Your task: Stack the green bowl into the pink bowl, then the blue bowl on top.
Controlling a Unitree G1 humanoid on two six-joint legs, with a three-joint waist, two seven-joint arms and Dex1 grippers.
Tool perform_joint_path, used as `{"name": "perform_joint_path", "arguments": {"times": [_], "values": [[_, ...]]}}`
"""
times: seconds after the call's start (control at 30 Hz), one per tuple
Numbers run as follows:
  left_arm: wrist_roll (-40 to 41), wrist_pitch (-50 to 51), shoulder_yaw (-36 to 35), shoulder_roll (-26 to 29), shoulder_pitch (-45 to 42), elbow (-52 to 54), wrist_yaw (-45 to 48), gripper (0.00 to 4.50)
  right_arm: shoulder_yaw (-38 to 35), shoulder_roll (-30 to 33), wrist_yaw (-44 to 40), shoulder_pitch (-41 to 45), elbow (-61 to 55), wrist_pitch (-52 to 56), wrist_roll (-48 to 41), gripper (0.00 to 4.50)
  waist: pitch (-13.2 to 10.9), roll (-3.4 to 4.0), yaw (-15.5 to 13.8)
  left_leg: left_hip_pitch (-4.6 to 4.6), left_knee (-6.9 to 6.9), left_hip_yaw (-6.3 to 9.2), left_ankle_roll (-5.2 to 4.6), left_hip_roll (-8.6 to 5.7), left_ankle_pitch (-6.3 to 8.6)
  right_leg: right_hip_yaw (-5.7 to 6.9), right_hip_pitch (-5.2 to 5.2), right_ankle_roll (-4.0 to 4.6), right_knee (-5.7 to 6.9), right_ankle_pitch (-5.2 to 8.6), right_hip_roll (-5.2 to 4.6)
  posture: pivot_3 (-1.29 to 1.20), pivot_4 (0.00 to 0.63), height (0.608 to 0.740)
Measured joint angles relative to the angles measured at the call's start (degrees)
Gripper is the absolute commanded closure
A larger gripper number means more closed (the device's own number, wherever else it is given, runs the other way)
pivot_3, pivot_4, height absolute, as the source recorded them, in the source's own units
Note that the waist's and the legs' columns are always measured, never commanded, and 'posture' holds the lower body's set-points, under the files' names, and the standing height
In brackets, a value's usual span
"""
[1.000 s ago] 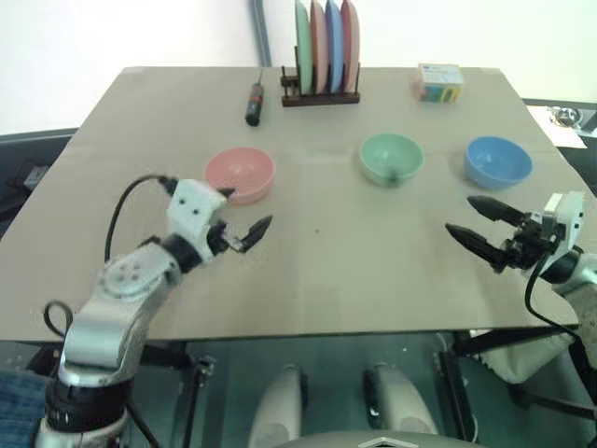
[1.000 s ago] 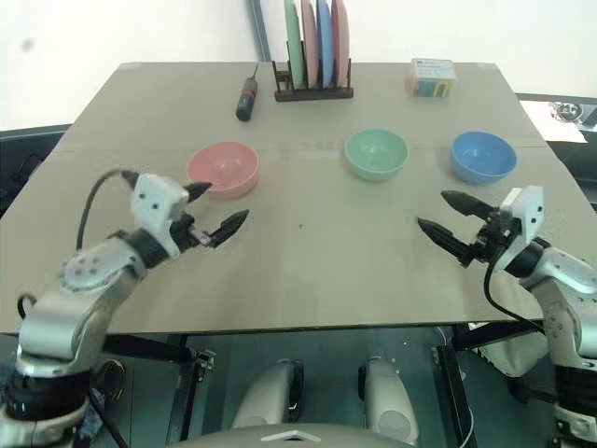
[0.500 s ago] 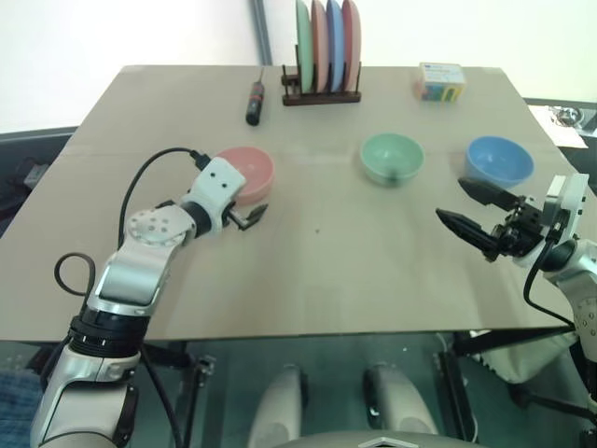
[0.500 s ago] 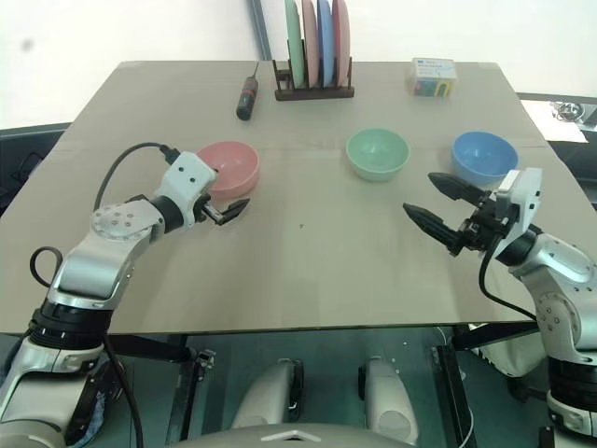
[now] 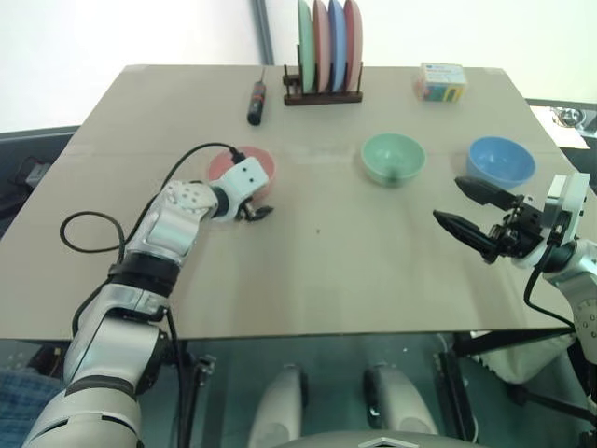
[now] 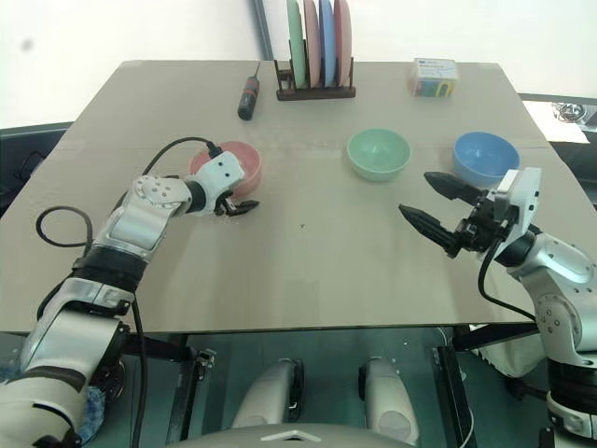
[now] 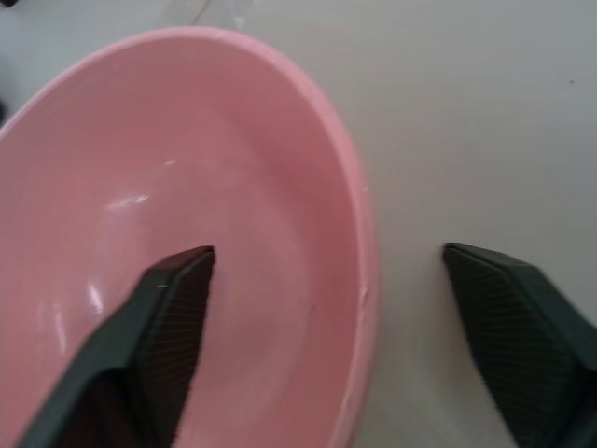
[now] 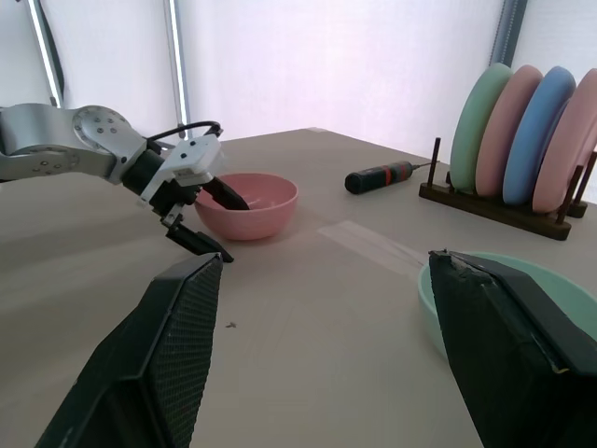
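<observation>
the left gripper's (image 7: 326,308) jaws are spread and straddle the near rim of the pink bowl (image 6: 230,162): one finger is inside the bowl, the other outside it over the table top, and the rim runs between them without being pinched. the right gripper's (image 6: 431,207) jaws are spread wide with nothing between them, held above the table near its right edge.

the pink bowl stands on the left half of the table (image 6: 308,261), about midway between the near and far edges. the green bowl (image 6: 378,153) sits near the middle of the table, well apart from the pink one, and the blue bowl (image 6: 485,157) sits further on toward the right edge, just behind the right gripper. all three bowls are upright and hold nothing.

along the far edge a wooden rack (image 6: 315,91) holds four plates (image 6: 317,42) on edge, green, pink, blue and pink. a screwdriver (image 6: 248,97) with a dark handle lies to the rack's left, and a small colourful box (image 6: 429,77) sits toward the far right corner. nothing lies between the bowls.

the left arm reaches forward across the table from the near left, its gripper angled downward onto the bowl's rim, a black cable looping above the wrist. the right arm is bent at the table's right edge, its gripper pointing inward toward the middle of the table.
</observation>
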State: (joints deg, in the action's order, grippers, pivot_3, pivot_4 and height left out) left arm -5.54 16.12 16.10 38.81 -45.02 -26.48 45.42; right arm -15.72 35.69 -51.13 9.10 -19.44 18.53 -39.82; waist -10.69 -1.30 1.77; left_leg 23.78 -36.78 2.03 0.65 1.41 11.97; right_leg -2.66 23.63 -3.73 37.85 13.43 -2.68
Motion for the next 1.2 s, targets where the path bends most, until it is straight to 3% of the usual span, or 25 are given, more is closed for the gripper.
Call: {"name": "perform_joint_path", "arguments": {"times": [0.2, 0.23, 0.43, 0.7, 0.97, 1.17, 1.2], "values": [[-1.0, -1.2, -0.2, -0.6, -0.7, -0.8, 2.1, 4.28, 0.0, 0.0, 0.0, -0.2, 0.0, -0.1, 0.1, 0.77, 0.0, 0.00, 0.1, -0.01, 0.00, 0.00, 0.00, 0.00, 0.00, 0.00, 0.00, 0.01, 0.02, 0.00, 0.00, 0.00, 0.150, 0.740], [-1.0, -1.6, -0.5, -0.1, -1.3, 0.0, 3.0, 4.48, 0.0, 0.0, -0.1, -0.3, 0.0, -0.1, 0.1, 0.77, 0.0, 0.01, 0.1, -0.02, 0.00, 0.00, 0.00, 0.00, 0.00, -0.01, -0.01, 0.00, 0.02, 0.00, 0.00, 0.00, 0.150, 0.740], [-1.1, -1.7, 0.2, 0.5, 1.2, 6.6, 7.8, 4.48, 0.0, 0.0, -0.1, -0.3, 0.0, -0.2, 0.3, 0.77, 0.0, 0.03, -0.1, 0.02, -0.02, 0.01, 0.00, 0.00, 0.00, 0.00, 0.00, 0.01, 0.02, -0.01, -0.01, 0.00, 0.150, 0.740], [-1.9, 0.4, 5.8, -0.2, 0.8, 27.3, 16.8, 4.48, 0.2, 0.0, -0.6, 0.4, 0.5, -0.6, 0.9, 0.77, 0.0, 0.02, -0.5, -0.01, -0.05, -0.01, 0.00, 0.01, 0.00, -0.03, 0.00, 0.00, 0.04, 0.00, 0.01, 0.00, 0.150, 0.740], [-3.4, -6.2, 11.5, -0.8, 0.8, 29.3, 23.0, 4.48, 1.4, -0.2, -0.8, 1.1, 0.8, -1.2, 1.5, 0.77, 0.0, 0.02, -0.7, 0.02, -0.09, -0.01, 0.00, 0.00, 0.00, -0.02, 0.00, 0.00, 0.03, 0.01, 0.01, 0.00, 0.150, 0.740], [-4.5, -14.6, 11.6, -1.8, 0.8, 28.8, 23.4, 4.48, 1.4, -0.2, -0.5, 1.1, 0.8, -1.2, 1.5, 0.77, 0.0, 0.02, -0.9, 0.03, -0.10, -0.01, 0.00, 0.01, 0.00, -0.02, -0.01, 0.01, 0.02, 0.00, 0.01, 0.00, 0.150, 0.740], [-4.5, -15.9, 11.5, -2.4, 0.8, 28.4, 22.9, 4.10, 1.4, -0.2, -0.4, 1.1, 0.8, -1.2, 1.5, 0.77, 0.0, 0.02, -1.0, 0.03, -0.10, -0.01, 0.00, 0.00, 0.00, -0.03, -0.01, 0.01, 0.02, 0.00, 0.01, 0.00, 0.150, 0.740]]}}
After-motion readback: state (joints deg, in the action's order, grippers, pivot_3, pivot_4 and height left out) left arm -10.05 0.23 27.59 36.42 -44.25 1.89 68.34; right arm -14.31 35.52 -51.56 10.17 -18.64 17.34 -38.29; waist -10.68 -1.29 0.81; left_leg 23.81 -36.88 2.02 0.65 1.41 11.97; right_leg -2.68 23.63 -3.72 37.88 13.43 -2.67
